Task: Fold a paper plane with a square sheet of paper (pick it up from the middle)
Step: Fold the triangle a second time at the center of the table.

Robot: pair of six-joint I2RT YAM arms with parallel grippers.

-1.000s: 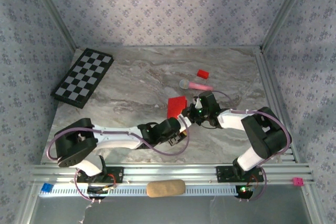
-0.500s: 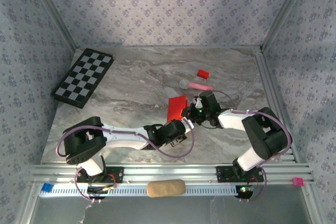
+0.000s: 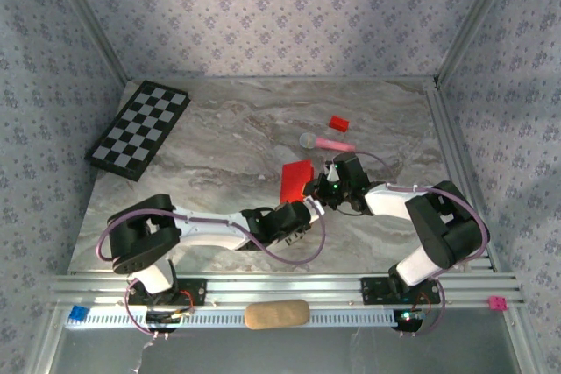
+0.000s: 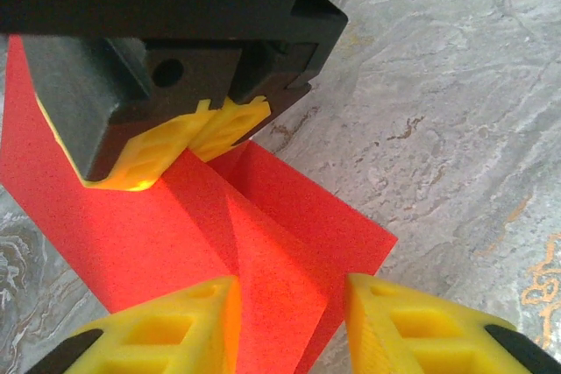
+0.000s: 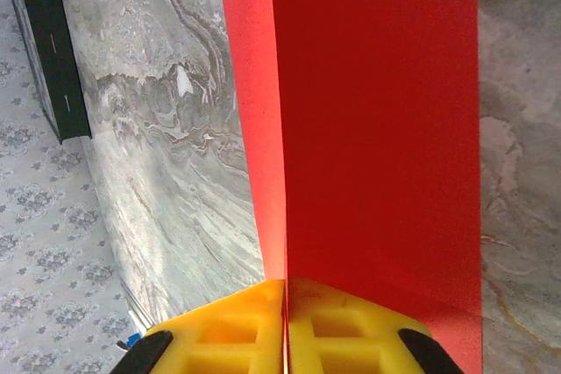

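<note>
The square sheet of paper point(image 3: 295, 179) is bright red, folded along a centre crease, and stands up off the marble table at mid-table. My right gripper point(image 3: 313, 188) is shut on its near edge; in the right wrist view the yellow pads point(image 5: 245, 321) of this gripper point(image 5: 287, 291) meet on the fold of the paper point(image 5: 377, 129). My left gripper point(image 3: 307, 208) comes in from the lower left. In the left wrist view it point(image 4: 289, 291) is open, and a folded flap of the paper point(image 4: 272, 243) lies between its two yellow fingers. The right gripper's pads point(image 4: 206, 129) pinch the sheet just beyond.
A black-and-white checkerboard point(image 3: 138, 129) lies at the far left. A small red block point(image 3: 338, 123) and a pink stick with a grey round head point(image 3: 329, 142) lie behind the paper. A tan pad point(image 3: 276, 314) rests on the front rail. Patterned walls enclose the table.
The left arm has barely moved, keeping its gripper at the paper, and its jaws have narrowed around the flap. The right gripper has stayed shut on the paper.
</note>
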